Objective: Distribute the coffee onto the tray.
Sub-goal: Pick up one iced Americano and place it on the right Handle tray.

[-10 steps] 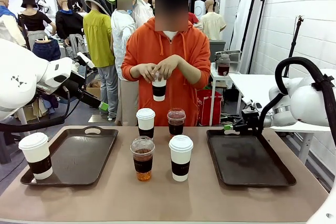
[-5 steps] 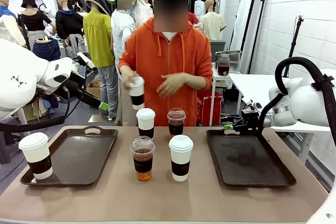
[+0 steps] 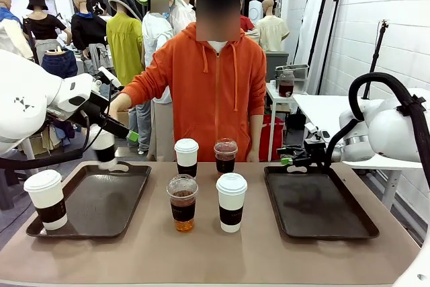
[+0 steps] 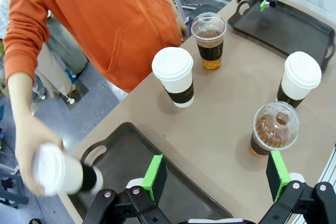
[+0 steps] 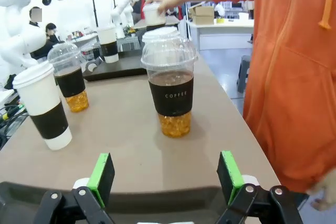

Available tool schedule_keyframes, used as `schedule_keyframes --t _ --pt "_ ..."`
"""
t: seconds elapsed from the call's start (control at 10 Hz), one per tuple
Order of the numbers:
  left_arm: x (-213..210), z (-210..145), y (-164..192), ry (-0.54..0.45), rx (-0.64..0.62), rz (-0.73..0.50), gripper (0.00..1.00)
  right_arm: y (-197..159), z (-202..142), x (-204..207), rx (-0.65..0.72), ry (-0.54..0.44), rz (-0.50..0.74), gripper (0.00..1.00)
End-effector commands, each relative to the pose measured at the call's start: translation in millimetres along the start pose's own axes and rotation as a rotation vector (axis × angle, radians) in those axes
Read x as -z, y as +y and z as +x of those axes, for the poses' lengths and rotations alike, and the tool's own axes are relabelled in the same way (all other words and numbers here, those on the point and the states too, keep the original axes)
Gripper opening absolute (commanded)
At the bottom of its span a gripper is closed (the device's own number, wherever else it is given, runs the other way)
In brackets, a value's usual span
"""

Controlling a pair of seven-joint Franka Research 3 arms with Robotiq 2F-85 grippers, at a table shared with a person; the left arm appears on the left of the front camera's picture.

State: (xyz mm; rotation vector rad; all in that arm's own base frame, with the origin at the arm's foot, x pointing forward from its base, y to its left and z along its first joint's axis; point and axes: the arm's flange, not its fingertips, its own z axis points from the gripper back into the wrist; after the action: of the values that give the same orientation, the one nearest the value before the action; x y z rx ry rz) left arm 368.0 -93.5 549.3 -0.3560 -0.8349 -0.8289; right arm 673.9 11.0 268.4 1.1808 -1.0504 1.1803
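Front view, 4 cups (image 3: 231, 201) between trays (image 3: 316, 205)

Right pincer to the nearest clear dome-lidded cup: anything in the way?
Nothing visible. Bare brown tabletop lies between the open right pincer and the clear plastic dome-lidded cup of brown liquid.

Left arm (image 3: 27, 99) and right arm (image 3: 396, 132) hover, jaws spread wide.

Bright, even indoor light leaves faint shadows on the table (image 3: 201, 253). The person's hand (image 4: 27, 142) and its cup (image 4: 55, 171) are motion-blurred in the left wrist view; the 2 wrist views bow at their edges.
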Motion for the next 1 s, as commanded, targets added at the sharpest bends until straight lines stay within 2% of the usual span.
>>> schedule_keyframes --t 0.0,0.5,0.9 --pt "0.6 -2.1 1.6 -0.005 -0.005 -0.008 1.0 3.6 3.4 25.3 0.031 -0.02 -0.032 1.0" --pt "0.6 -2.1 1.6 -0.005 -0.005 -0.008 1.0 -5.5 0.6 80.6 0.03 0.002 -0.032 1.0" --pt "0.6 -2.1 1.6 -0.005 -0.005 -0.008 1.0 -10.4 -3.2 103.7 0.015 0.018 -0.044 1.0"
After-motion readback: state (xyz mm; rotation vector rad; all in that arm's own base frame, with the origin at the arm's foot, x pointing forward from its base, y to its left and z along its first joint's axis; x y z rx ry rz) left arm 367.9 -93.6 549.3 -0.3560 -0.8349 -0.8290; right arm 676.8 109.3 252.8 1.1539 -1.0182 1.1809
